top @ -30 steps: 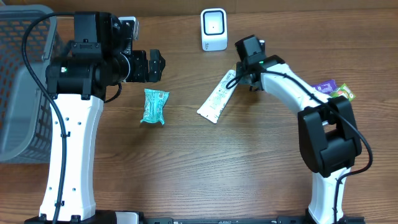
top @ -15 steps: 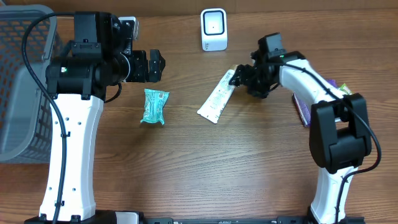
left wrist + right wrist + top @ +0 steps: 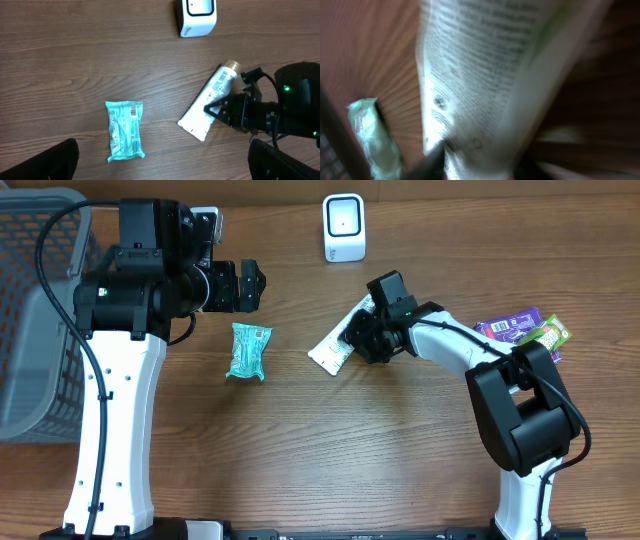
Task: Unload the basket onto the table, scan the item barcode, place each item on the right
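Change on the right side first: right gripper point(image 3: 365, 338) now down on the white tube point(image 3: 328, 352), no longer off beside its cap end as half a second ago. Tube nudged slightly leftward on the table point(image 3: 400, 460) since then, cap end now covered by the gripper and wrist in the overhead view. In the blurred right wrist view, dark fingers point(image 3: 427, 167) on either side of the tube's body; cannot tell whether clamped or only touching. Left gripper point(image 3: 248, 285) unmoved, hanging spread wide above the wood, nothing between its fingers point(image 3: 47, 160). Tube lying flat and slanted, below the white scanner point(image 3: 343, 227) and well apart from it, barcode-like stripes showing near the cap in the left wrist view. Around it: teal packet point(image 3: 247, 350) flat on the wood to the tube's left, grey basket point(image 3: 35, 320) at the far left edge, purple and green snack packets point(image 3: 522, 328) beside the right arm's elbow, partly hidden behind it.
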`<state>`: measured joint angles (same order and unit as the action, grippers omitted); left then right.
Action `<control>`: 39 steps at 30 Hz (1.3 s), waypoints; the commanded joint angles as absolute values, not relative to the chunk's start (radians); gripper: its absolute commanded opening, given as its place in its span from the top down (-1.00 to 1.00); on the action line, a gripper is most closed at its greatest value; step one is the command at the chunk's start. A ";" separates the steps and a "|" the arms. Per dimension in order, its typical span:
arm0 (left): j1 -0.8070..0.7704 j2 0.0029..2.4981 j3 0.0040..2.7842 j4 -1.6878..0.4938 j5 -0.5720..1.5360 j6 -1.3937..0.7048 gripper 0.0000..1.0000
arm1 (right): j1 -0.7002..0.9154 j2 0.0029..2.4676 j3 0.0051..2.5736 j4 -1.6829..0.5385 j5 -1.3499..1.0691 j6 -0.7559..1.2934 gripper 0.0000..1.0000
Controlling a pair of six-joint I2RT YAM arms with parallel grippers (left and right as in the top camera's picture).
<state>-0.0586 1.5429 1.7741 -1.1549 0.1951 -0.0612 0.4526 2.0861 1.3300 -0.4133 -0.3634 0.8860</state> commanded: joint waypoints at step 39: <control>-0.059 1.549 1.785 -1.154 0.200 -0.075 -0.99 | 0.242 2.112 1.339 -0.766 -0.600 -0.083 -0.58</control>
<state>-0.0586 1.5429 1.7741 -1.1549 0.1951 -0.0612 0.2451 2.0937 1.4288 -0.7956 -0.4702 -0.0593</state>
